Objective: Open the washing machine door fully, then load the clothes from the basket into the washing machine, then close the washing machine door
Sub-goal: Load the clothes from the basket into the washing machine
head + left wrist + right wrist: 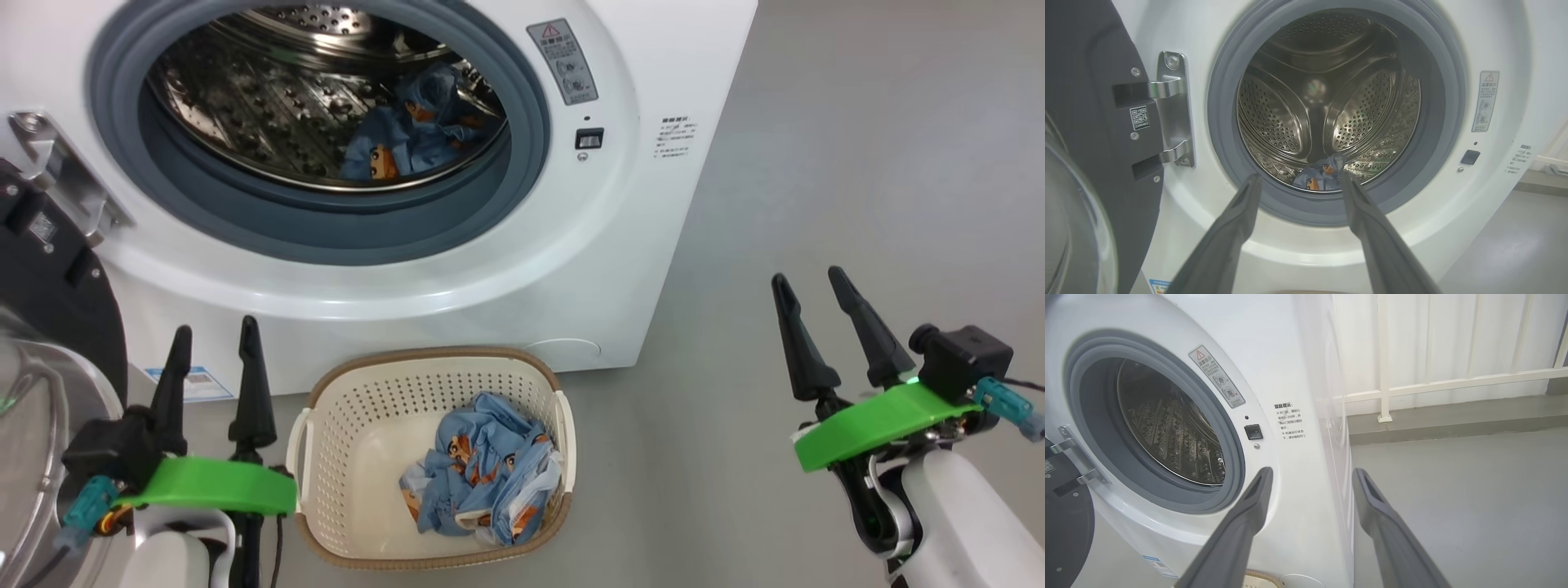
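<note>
The white washing machine (457, 269) stands with its door (49, 286) swung open to the left on a metal hinge (1173, 108). Light blue printed clothes (416, 131) lie low in the steel drum (1323, 175). More of the clothes (482, 469) sit crumpled in the cream basket (326, 425) on the floor before the machine. My left gripper (214, 335) is open and empty, just left of the basket. Well right of the machine, my right gripper (812, 282) hangs open and empty over bare floor.
Grey floor (857, 163) stretches right of the machine. In the right wrist view a white railing (1384, 359) and a low kerb run along the back. The open door's glass bowl (33, 425) bulges at the lower left, close to my left arm.
</note>
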Motion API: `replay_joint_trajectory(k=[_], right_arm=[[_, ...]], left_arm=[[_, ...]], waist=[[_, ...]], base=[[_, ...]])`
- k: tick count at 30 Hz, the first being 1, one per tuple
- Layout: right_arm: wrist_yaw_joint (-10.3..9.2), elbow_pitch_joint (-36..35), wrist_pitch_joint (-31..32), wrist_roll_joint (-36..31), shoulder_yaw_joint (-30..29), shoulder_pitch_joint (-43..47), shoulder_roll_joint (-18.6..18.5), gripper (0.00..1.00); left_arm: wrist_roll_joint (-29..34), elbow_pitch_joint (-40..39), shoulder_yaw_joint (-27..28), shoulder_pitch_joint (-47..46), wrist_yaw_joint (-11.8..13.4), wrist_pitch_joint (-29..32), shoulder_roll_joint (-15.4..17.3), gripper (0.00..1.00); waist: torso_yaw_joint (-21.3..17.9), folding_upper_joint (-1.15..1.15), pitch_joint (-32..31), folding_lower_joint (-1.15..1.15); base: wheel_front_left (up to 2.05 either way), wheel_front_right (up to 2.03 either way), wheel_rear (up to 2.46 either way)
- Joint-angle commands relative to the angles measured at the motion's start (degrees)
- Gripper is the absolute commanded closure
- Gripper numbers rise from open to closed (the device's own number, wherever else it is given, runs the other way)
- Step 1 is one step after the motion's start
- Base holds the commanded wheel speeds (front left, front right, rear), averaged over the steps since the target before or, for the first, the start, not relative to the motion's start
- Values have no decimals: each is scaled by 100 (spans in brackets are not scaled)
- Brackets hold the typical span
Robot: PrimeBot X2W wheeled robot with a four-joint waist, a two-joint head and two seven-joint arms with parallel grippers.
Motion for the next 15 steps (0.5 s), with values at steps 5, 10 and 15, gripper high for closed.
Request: replay_joint_trajectory(k=[5,10,15], right_arm=[[31,-74,-46,49,135,192,-109,0],[31,-70,-46,62,165,240,-135,0],[31,-70,-46,80,182,264,-153,0]], left_arm=[[91,-283,222,235,41,-36,27,0],[95,-324,241,326,44,-36,-18,0],[106,-339,231,376,39,-36,-41,0]], waist=[[49,0,-203,0],[41,0,-285,0],[32,0,-326,0]], base=[[0,0,0],[0,0,0],[0,0,0]])
